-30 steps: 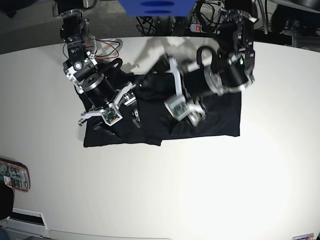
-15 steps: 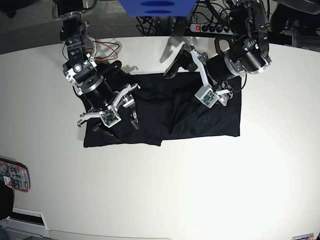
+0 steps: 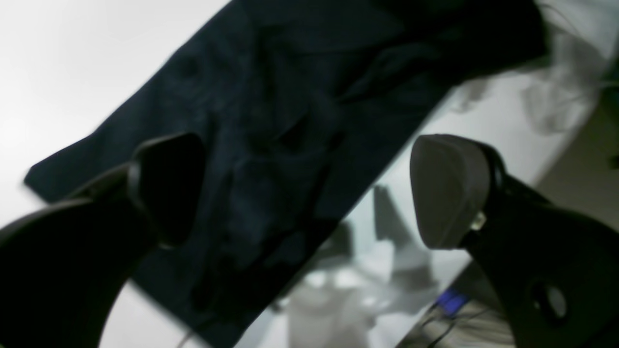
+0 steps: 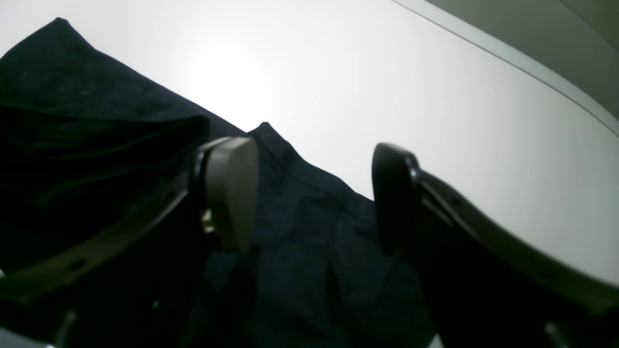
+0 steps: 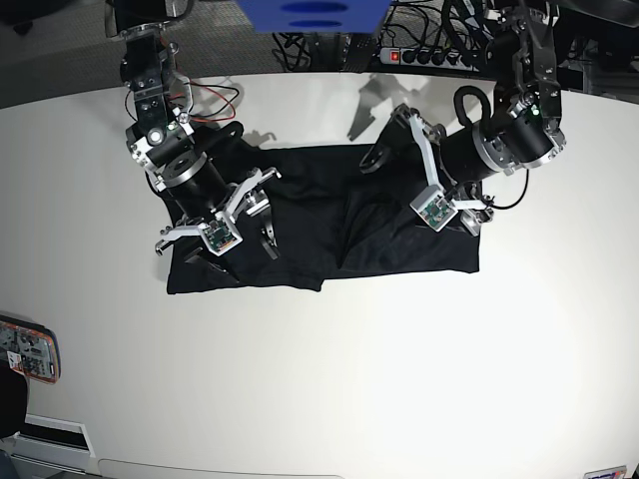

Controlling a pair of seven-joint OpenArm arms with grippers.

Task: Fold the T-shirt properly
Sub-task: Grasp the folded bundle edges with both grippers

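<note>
The black T-shirt (image 5: 319, 235) lies spread on the white table (image 5: 399, 369), creased and with a ridge down its middle. My left gripper (image 5: 419, 192) hovers over the shirt's right part, open wide, one finger over the far hem and one near the right edge. In the left wrist view the left gripper (image 3: 309, 193) is empty, with the T-shirt (image 3: 271, 121) and bare table below. My right gripper (image 5: 240, 251) stands part open, well above the shirt's left part. In the right wrist view, the right gripper (image 4: 314, 198) has T-shirt (image 4: 300, 251) cloth beneath it, not pinched.
A flat device with a red rim (image 5: 27, 349) lies at the table's left edge. Red wires (image 5: 215, 97) trail by the right arm's base. A power strip (image 5: 414, 57) and cables sit beyond the far edge, under a blue thing (image 5: 310, 12).
My left gripper has drawn back from the shirt's middle toward the right and far side, empty. The shirt's middle now lies flatter. The right arm has stayed put.
</note>
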